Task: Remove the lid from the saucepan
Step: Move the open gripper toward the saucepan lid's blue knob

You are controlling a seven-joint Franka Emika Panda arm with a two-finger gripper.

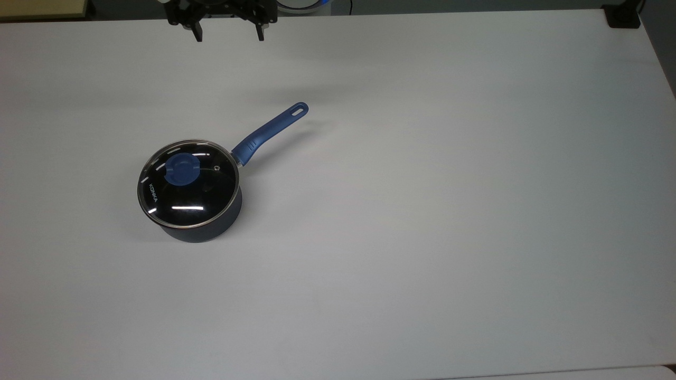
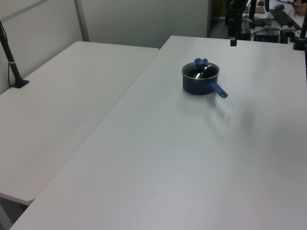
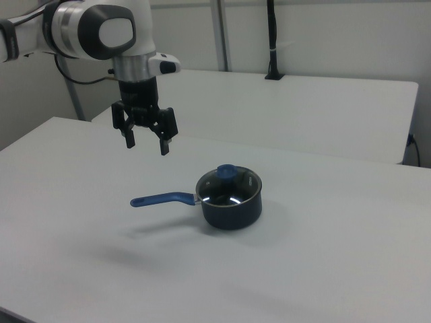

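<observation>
End effector [image 3: 146,145] spread, empty, well above and apart from the saucepan [image 3: 230,200]. Lid [image 1: 188,183] seated on it. Risk: small knob [image 1: 181,170], an off-centre pinch slips or drags the saucepan across the surface [image 1: 422,211].

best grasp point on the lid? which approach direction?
Probably the blue knob at the centre of the lid, approached from straight above. The lid sits flat and closed on the saucepan, its thin rim flush with the pot edge, so the raised knob is the only graspable part. The gripper is open, up and off to the handle's side, so it must move over first.
</observation>
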